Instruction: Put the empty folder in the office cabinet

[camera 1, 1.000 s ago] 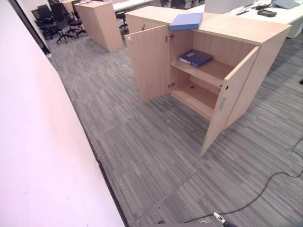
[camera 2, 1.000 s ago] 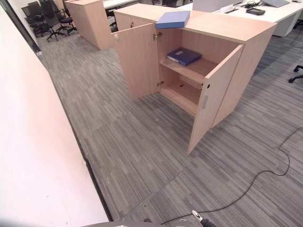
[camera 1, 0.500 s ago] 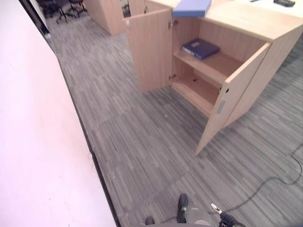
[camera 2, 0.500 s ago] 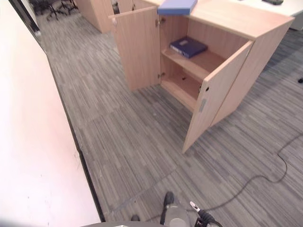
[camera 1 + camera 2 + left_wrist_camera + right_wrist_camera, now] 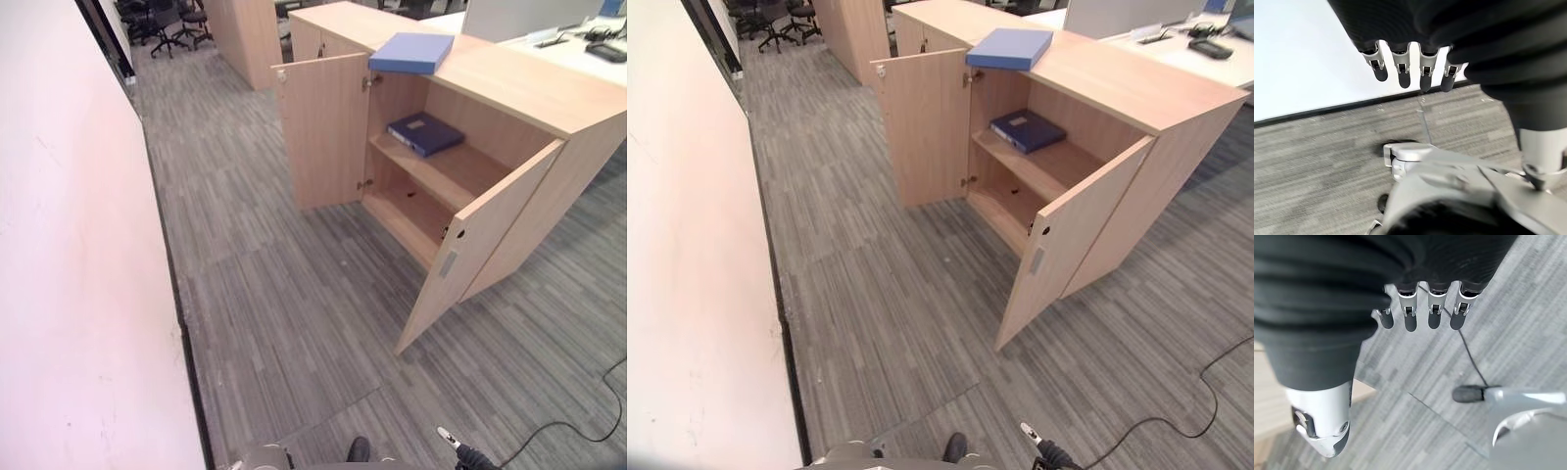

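Left eye view has swung upward since a moment ago; light-blue folder (image 5: 412, 52) lies on cabinet (image 5: 509, 78) top, well beyond left robot hand (image 5: 1410, 73) and right robot hand (image 5: 1420, 313), both relaxed, empty.

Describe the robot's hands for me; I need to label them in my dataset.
Each hand, the left hand and the right hand, has a dark ribbed cover over its back and wrist. From under it comes a row of silver fingers with dark rounded tips. A bulkier silver thumb sits apart from the row on each.
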Controlling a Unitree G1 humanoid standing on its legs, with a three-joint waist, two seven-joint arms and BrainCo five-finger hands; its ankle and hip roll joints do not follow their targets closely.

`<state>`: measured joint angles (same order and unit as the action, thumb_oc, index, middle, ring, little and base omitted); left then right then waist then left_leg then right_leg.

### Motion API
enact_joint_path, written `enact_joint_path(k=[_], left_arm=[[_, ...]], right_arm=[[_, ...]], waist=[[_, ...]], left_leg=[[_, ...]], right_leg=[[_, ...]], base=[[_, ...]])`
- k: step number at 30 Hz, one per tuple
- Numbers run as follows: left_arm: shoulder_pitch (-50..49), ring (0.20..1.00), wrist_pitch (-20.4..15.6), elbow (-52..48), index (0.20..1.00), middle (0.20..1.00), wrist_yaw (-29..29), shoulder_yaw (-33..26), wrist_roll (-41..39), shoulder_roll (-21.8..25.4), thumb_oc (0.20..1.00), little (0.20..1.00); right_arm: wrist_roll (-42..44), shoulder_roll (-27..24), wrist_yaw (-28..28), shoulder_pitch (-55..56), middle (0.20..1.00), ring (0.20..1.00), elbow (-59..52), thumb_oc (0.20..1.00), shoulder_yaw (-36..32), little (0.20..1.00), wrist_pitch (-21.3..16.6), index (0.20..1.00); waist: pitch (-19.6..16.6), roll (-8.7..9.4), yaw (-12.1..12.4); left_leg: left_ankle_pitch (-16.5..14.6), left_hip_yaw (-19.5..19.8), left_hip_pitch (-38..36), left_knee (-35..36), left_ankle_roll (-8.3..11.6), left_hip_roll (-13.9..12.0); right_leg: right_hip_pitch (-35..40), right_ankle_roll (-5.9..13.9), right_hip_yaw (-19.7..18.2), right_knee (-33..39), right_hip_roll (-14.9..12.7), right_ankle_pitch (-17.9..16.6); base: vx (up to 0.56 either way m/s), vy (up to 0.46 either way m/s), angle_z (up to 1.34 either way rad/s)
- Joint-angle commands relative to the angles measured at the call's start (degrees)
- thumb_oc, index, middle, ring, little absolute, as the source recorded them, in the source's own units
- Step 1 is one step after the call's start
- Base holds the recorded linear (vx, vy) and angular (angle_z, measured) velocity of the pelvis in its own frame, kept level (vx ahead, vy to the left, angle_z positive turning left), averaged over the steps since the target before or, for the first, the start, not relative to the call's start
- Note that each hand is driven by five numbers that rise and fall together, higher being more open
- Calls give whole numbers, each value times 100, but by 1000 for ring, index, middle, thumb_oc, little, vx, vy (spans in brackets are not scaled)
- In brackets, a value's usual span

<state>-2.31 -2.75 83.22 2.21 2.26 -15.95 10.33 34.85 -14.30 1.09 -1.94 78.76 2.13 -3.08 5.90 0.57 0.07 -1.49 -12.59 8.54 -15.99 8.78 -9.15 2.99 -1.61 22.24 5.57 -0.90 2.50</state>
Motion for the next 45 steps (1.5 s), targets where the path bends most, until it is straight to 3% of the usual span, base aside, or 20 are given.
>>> enact_joint_path(k=[1,2,5,13,16,19,20,22,23,24,26,27,28,29,30,32,35,38,44,45], left_arm=[[-10,1000,-45,57,1000,1000,81,206,-17,-17,1000,1000],[-37,1000,-58,50,1000,1000,98,160,-97,-20,1000,1000],[-96,1000,-60,79,1000,1000,109,67,-217,-37,1000,1000],[-186,1000,-33,152,1000,1000,94,-52,-223,-51,1000,1000],[-145,1000,-40,147,1000,1000,96,-62,-166,-5,1000,1000],[-96,1000,-49,151,1000,1000,105,-38,-81,48,1000,1000],[-95,1000,-49,152,1000,1000,105,-38,-81,47,1000,1000],[-86,1000,-52,197,1000,1000,71,-19,35,43,1000,1000],[-86,1000,-52,197,1000,1000,71,-19,35,44,1000,1000],[-75,1000,-12,210,1000,1000,49,-2,127,59,1000,1000],[-101,1000,26,228,1000,1000,15,34,227,93,1000,1000],[-139,1000,31,232,1000,1000,-16,49,285,158,1000,1000],[-135,1000,31,233,1000,1000,-16,43,285,153,1000,1000],[-128,1000,11,213,1000,1000,-22,90,271,147,1000,1000],[-138,1000,18,205,1000,1000,-47,84,278,146,1000,1000],[-191,1000,12,200,1000,1000,-86,126,380,108,1000,1000],[-188,1000,13,220,1000,1000,-120,121,486,111,1000,1000],[-199,1000,32,247,1000,1000,-129,83,539,129,1000,1000],[-215,1000,24,256,1000,1000,-118,73,554,83,1000,1000],[-168,1000,9,238,1000,1000,-97,88,531,66,1000,1000]], right_arm=[[-57,-147,-34,-77,1000,1000,-1,1000,-152,1000,-52,1000],[-147,-163,-34,-30,1000,1000,19,1000,-169,1000,-38,1000],[-237,-186,-52,14,1000,1000,45,1000,-203,1000,-23,1000],[-333,-92,-24,150,1000,1000,133,1000,-299,1000,-12,1000],[-380,-33,-10,163,1000,1000,164,1000,-321,1000,34,1000],[-407,20,13,110,1000,1000,90,1000,-342,1000,42,1000],[-408,19,13,109,1000,1000,90,1000,-343,1000,42,1000],[-469,-7,55,90,1000,1000,32,1000,-419,1000,54,1000],[-470,-7,55,91,1000,1000,31,1000,-419,1000,54,1000],[-496,-48,78,55,1000,1000,-38,1000,-444,1000,72,1000],[-476,-51,74,36,1000,1000,-113,1000,-440,1000,52,1000],[-428,10,137,-29,1000,1000,-213,1000,-252,1000,13,1000],[-426,5,138,-35,1000,1000,-210,1000,-247,1000,12,1000],[-397,19,143,-96,1000,1000,-241,1000,-181,1000,1,1000],[-364,17,138,-127,1000,1000,-252,1000,-181,1000,-7,1000],[-226,-9,153,-222,1000,1000,-224,1000,-163,1000,-15,1000],[-200,-39,134,-212,1000,1000,-179,1000,-232,1000,-22,1000],[-190,-45,134,-153,1000,1000,-126,1000,-291,1000,-15,1000],[-222,-69,104,-13,1000,1000,19,1000,-277,1000,-12,1000],[-213,-85,78,6,1000,1000,43,1000,-292,1000,-22,1000]], waist=[[296,-134,132],[334,-211,198],[329,-297,311],[28,-386,402],[-38,-294,437],[-127,-174,484],[-147,-178,487],[-255,-202,530],[-253,-194,535],[-221,-261,541],[-146,-293,543],[39,-466,381],[42,-472,391],[173,-537,304],[251,-543,286],[386,-435,99],[398,-313,-9],[318,-292,-27],[105,-323,-42],[63,-344,-64]], left_leg=[[497,93,30,468,-330,5],[972,190,159,1063,-212,-158],[1306,353,221,1750,-122,-396],[1535,217,-1,2010,27,-491],[1309,213,91,1676,-100,-321],[854,179,146,1318,-356,81],[860,179,170,1317,-360,78],[557,86,-37,1372,-640,575],[557,77,-43,1378,-645,584],[414,99,-366,1597,-898,984],[222,199,-764,1872,-1050,1301],[62,353,-1176,1965,-1171,1291],[53,341,-1177,1963,-1157,1275],[39,410,-1268,1936,-1154,1235],[2,471,-1318,1897,-1152,1242],[-129,636,-1627,1881,-1119,1381],[-281,757,-1858,1929,-1068,1458],[-456,787,-2036,1973,-1008,1406],[-743,809,-2296,1978,-922,1194],[-868,774,-2358,1928,-829,1034]], right_leg=[[401,456,-211,-248,-367,177],[584,502,-267,-288,-380,294],[834,564,-391,-351,-409,468],[1192,723,-361,-172,-479,518],[1251,865,-318,-169,-764,441],[1136,1150,-276,-346,-1305,228],[1113,1150,-278,-343,-1301,217],[872,1350,-167,-931,-1993,-255],[867,1356,-175,-940,-2007,-252],[556,1234,-153,-1752,-2550,-866],[366,1195,-114,-2512,-2925,-1168],[-282,883,-261,-3009,-2278,-571],[-304,862,-276,-3041,-2267,-537],[-639,746,-337,-2913,-1834,-267],[-690,781,-342,-2657,-1654,-224],[-1112,871,-110,-1228,-953,-746],[-1268,1006,233,-484,-756,-1148],[-1178,1078,464,-134,-621,-1188],[-913,920,482,-130,-487,-1003],[-913,865,492,-256,-447,-864]], base=[[221,190,0],[329,203,-20],[272,159,-17],[193,165,-11],[195,249,21],[178,327,21],[176,388,24],[191,434,7],[176,511,12],[208,491,16],[349,598,17],[324,396,9],[316,258,-22],[87,-8,5],[128,-10,12],[260,-52,51],[217,-40,73],[304,-91,61],[279,-123,0],[171,-109,26]])
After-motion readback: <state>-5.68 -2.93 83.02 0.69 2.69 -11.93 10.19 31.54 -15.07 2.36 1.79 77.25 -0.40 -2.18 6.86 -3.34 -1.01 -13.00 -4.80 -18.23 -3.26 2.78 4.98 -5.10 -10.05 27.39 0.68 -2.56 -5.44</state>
